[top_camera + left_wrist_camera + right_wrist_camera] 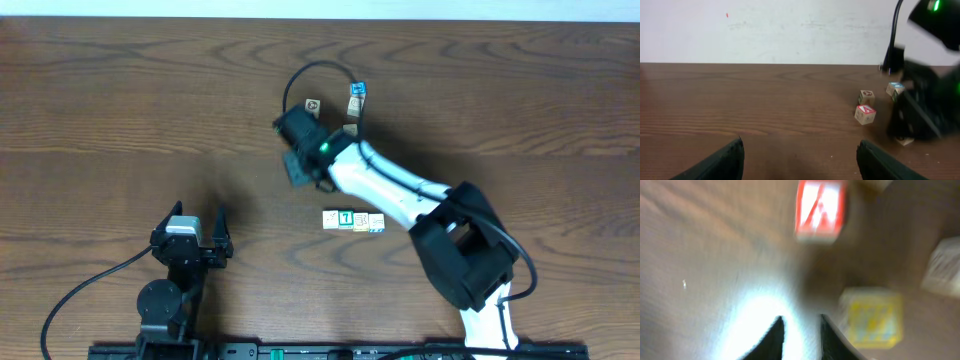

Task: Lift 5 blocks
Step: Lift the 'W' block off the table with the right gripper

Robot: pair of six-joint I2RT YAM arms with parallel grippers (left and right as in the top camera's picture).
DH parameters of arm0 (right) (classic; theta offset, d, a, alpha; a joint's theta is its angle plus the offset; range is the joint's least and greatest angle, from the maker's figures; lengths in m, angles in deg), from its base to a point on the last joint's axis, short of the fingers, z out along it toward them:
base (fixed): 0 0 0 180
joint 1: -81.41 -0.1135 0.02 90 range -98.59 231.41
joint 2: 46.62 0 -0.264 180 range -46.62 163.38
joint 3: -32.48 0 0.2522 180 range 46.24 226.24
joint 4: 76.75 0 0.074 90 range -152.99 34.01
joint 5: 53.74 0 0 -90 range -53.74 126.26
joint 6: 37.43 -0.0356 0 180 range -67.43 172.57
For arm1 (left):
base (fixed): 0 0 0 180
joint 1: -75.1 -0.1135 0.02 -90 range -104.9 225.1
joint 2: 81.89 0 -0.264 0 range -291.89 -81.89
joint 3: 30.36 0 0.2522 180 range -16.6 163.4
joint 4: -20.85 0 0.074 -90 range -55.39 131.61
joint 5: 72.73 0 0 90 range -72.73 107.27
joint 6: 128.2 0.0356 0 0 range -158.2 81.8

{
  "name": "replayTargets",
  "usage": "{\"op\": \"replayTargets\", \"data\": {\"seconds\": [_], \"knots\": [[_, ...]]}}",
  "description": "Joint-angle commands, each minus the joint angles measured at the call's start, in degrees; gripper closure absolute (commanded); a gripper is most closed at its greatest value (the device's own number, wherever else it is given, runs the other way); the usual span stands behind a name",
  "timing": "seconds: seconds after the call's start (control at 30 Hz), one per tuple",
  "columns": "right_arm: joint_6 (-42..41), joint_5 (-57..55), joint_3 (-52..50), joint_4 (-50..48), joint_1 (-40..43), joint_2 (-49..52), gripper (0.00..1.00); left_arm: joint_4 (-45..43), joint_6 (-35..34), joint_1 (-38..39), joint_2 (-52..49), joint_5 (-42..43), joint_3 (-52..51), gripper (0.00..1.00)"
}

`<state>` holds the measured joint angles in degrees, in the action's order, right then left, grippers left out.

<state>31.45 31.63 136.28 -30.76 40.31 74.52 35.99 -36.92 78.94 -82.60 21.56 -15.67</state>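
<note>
Several small blocks point(353, 220) lie in a row on the table, one showing a green "7" point(345, 217). My right gripper point(300, 165) reaches out over the table beyond that row. In the right wrist view it point(801, 322) is open by a narrow gap with only bare table between its tips. A yellow block point(872, 317) lies just right of the right finger, outside the jaws. A pale block point(942, 267) shows at the right edge. My left gripper point(800, 155) stands wide open and empty near the front point(200, 215).
A red "A" cube point(820, 210) lies ahead of the right gripper, also seen in the left wrist view point(865, 114). A brown-marked cube point(313, 105) and a blue-topped cube point(357, 92) sit farther back. The right arm's cable point(320, 70) loops above the table.
</note>
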Motion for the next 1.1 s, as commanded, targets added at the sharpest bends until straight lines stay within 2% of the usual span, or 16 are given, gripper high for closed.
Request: {"op": "replayTargets", "data": {"seconds": [0.0,0.23,0.27,0.4,0.73,1.07], "knots": [[6.3,2.6,3.4,-0.6,1.3,-1.1,0.62,2.3,-0.3,-0.3,0.0,1.0,-0.7,0.28],[11.7,2.8,4.8,-1.4,1.6,-1.1,0.20,2.3,-0.3,-0.3,0.0,1.0,-0.7,0.28],[12.1,2.8,4.8,-1.2,1.7,-0.8,0.18,2.3,-0.3,-0.3,0.0,1.0,-0.7,0.27],[12.2,1.0,4.8,-0.3,2.1,0.7,0.29,2.3,-0.3,-0.3,0.0,1.0,-0.7,0.27],[12.2,1.0,4.7,1.1,4.2,3.7,0.28,2.3,-0.3,-0.3,0.0,1.0,-0.7,0.27],[11.8,-1.5,4.1,5.3,5.0,3.7,0.39,2.3,-0.3,-0.3,0.0,1.0,-0.7,0.28]]}}
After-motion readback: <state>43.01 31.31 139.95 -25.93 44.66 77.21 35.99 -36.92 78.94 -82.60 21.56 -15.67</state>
